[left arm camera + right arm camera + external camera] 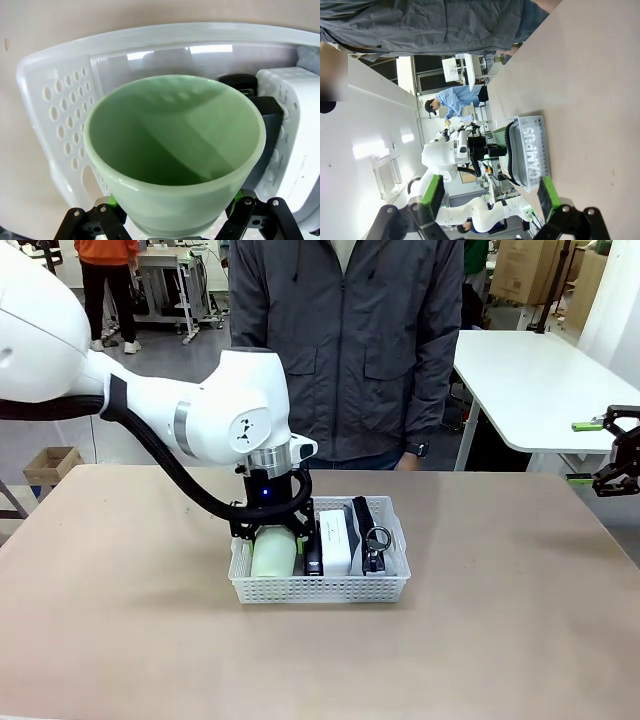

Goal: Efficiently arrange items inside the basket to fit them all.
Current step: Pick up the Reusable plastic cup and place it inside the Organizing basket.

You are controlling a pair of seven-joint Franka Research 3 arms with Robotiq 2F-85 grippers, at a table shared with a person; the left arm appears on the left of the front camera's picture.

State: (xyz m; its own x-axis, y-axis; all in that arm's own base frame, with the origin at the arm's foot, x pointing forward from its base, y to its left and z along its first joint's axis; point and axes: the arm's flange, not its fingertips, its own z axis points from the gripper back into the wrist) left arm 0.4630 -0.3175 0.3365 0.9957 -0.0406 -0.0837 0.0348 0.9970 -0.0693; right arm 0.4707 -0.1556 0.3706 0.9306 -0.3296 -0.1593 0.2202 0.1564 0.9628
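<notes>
Seeing rows of holes on basket (532, 152) side

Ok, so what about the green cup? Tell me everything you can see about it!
The pale green cup looks like smooth, slightly shiny plastic, with a thick rounded rim, and it is empty inside. It is wider at the mouth than at the bottom. The left gripper is closed around its outside wall, with green pads pressing on both sides. It sits at the left end of the white basket, lying on its side, right next to the black stapler.
</notes>
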